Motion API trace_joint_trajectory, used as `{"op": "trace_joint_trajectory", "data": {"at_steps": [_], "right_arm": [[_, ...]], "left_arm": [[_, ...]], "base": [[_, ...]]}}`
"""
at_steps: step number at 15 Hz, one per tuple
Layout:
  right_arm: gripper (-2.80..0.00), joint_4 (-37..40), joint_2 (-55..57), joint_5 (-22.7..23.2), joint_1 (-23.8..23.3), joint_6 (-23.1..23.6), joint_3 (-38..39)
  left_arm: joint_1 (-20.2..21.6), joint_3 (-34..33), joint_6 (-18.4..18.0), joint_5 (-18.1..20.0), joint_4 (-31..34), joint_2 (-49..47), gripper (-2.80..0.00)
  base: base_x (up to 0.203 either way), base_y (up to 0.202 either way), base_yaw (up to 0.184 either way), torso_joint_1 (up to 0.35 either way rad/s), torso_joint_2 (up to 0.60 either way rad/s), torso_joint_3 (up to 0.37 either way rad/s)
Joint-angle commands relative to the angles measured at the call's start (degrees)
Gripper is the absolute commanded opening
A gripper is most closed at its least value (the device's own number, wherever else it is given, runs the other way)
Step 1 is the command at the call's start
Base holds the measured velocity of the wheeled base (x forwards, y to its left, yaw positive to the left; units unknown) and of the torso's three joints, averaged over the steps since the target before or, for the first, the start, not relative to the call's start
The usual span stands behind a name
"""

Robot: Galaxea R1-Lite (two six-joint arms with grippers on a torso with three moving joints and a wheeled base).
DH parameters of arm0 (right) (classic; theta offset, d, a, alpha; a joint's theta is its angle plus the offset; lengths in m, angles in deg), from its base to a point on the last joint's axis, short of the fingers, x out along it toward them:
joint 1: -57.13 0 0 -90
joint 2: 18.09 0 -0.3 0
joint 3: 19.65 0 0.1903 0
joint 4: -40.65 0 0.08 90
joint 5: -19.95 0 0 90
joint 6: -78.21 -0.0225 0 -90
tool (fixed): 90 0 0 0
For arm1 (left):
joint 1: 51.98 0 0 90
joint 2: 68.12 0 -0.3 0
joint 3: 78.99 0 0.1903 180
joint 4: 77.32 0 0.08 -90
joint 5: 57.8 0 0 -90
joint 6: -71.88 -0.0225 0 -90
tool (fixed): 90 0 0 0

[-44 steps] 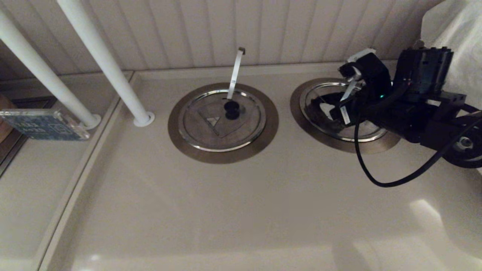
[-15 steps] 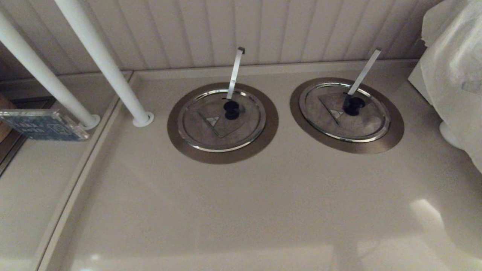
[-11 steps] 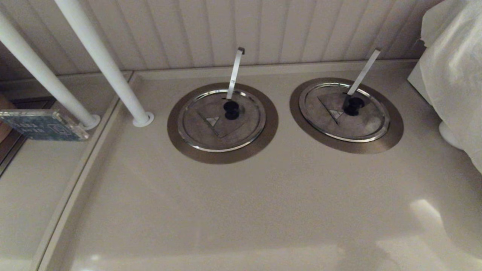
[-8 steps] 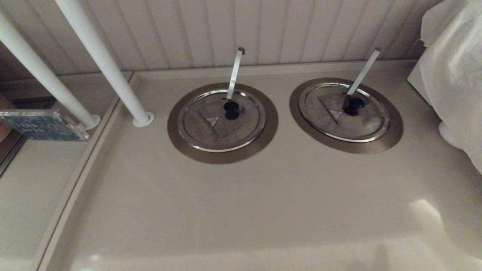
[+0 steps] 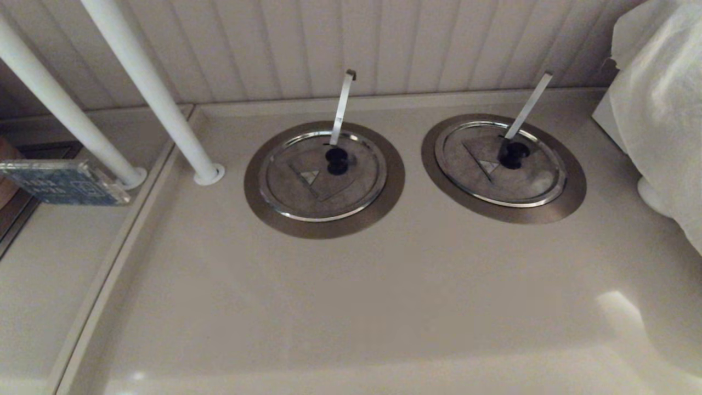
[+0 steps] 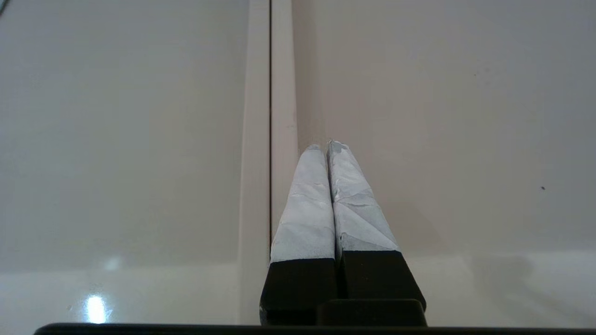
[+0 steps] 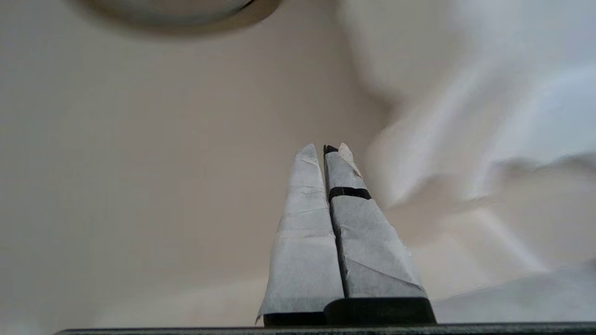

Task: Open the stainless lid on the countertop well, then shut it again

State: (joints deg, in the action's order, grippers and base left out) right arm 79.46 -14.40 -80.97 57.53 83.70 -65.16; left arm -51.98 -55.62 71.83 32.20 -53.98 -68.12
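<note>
The stainless lid (image 5: 493, 175) with the dim grey triangle lies flat and closed on the right countertop well, whose brownish ring (image 5: 571, 193) frames it. Its black knob (image 5: 514, 154) sits beside the flat utensil handle (image 5: 527, 107) sticking up. The well's dark interior is hidden under the lid. Neither arm shows in the head view. My right gripper (image 7: 324, 149) is shut and empty over bare counter, with an edge of the ring (image 7: 260, 10) far ahead. My left gripper (image 6: 326, 146) is shut and empty above a counter seam (image 6: 270, 116).
The twin lid (image 5: 307, 192) with the brighter triangle sits closed in its own ring to the left. Two white poles (image 5: 164, 109) slant up at the back left. A white cloth-covered object (image 5: 658, 109) stands at the right. A raised counter edge (image 5: 126, 241) runs along the left.
The right arm, over the right lid 2.9 s ago, has withdrawn out of the head view. The lid has lain closed for the last second.
</note>
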Motion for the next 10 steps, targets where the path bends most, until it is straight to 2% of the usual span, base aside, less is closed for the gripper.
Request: {"op": "trace_joint_trajectory", "data": {"at_steps": [1,3,5,7,10], "right_arm": [[-2.8,-5.42,-3.51,5.33,-0.31,-0.5,9.56],[-2.8,-14.43,-3.57,8.08,-0.33,2.26,19.35],[-2.8,-17.83,-3.6,10.36,-0.34,1.88,22.81],[-2.8,-12.11,-3.6,12.56,-0.32,0.98,21.24],[-2.8,-12.59,-3.6,12.86,-0.31,0.66,21.35]], "left_arm": [[0.0,0.0,-0.04,0.0,-0.06,0.0,-2.8],[0.0,0.0,-0.04,0.0,-0.01,0.06,-2.8],[0.0,0.0,0.0,0.0,-0.04,0.03,-2.8],[0.0,0.0,0.01,0.0,-0.01,0.06,-2.8],[0.0,0.0,0.05,0.0,0.0,0.09,-2.8]], "base": [[0.0,0.0,0.0,0.0,0.0,0.0],[0.0,0.0,0.0,0.0,0.0,0.0],[0.0,0.0,0.0,0.0,0.0,0.0],[0.0,0.0,0.0,0.0,0.0,0.0],[0.0,0.0,0.0,0.0,0.0,0.0]]}}
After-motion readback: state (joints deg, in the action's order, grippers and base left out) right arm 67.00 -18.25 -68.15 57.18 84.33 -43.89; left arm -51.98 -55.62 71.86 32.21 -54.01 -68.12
